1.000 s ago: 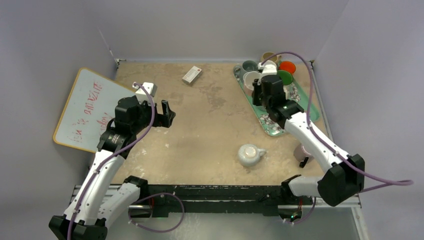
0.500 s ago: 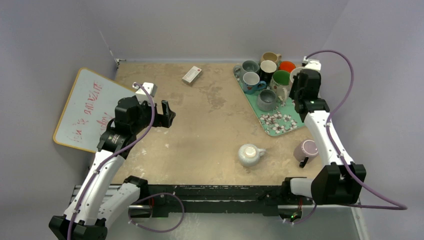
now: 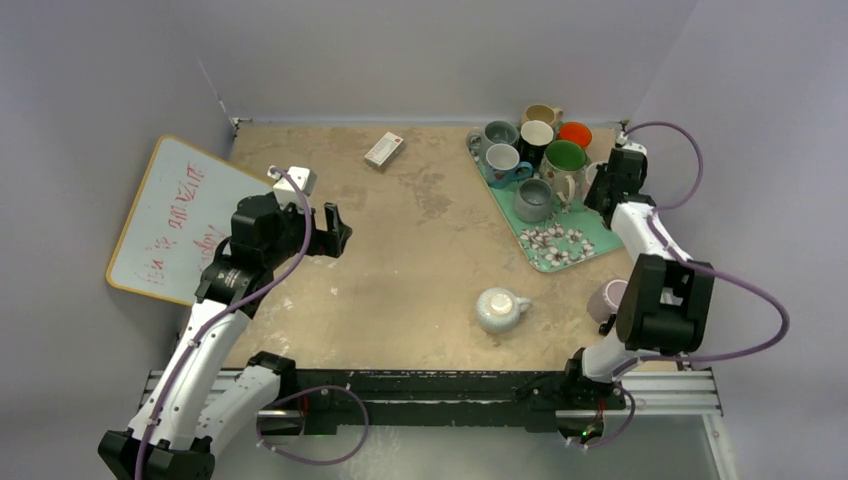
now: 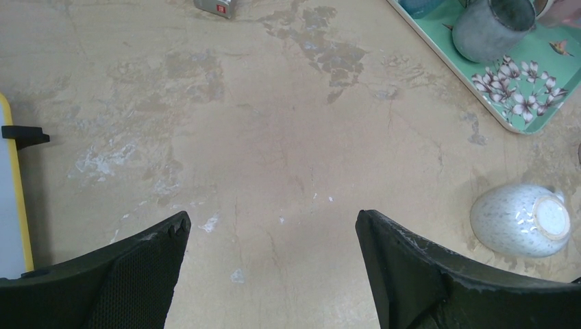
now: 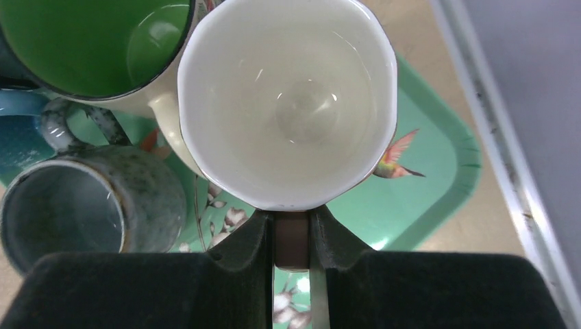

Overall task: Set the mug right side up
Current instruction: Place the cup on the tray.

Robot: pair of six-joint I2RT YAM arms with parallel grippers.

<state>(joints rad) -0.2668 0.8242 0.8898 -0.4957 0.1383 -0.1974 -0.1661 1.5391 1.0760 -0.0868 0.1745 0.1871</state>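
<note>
A pale speckled mug (image 3: 500, 308) stands upside down on the table near the front middle, its handle to the right. It also shows at the right edge of the left wrist view (image 4: 515, 221), base ring up. My left gripper (image 3: 335, 228) hangs open over the bare table at the left, far from it, with nothing between its fingers (image 4: 270, 216). My right gripper (image 5: 292, 216) is shut on the handle (image 5: 292, 241) of a white mug (image 5: 288, 103). It holds that mug upright over the right end of the green tray (image 5: 438, 171).
The flowered tray (image 3: 560, 250) at the back right holds several upright mugs, among them a green-lined one (image 5: 89, 41) and a grey one (image 5: 75, 212). A pink mug (image 3: 606, 296) sits by the right arm. A whiteboard (image 3: 170, 215) leans at the left. A small box (image 3: 384, 149) lies at the back.
The right arm has swung from over the tray's middle to its right edge, carrying the white mug. The left arm and the speckled mug have not moved.
</note>
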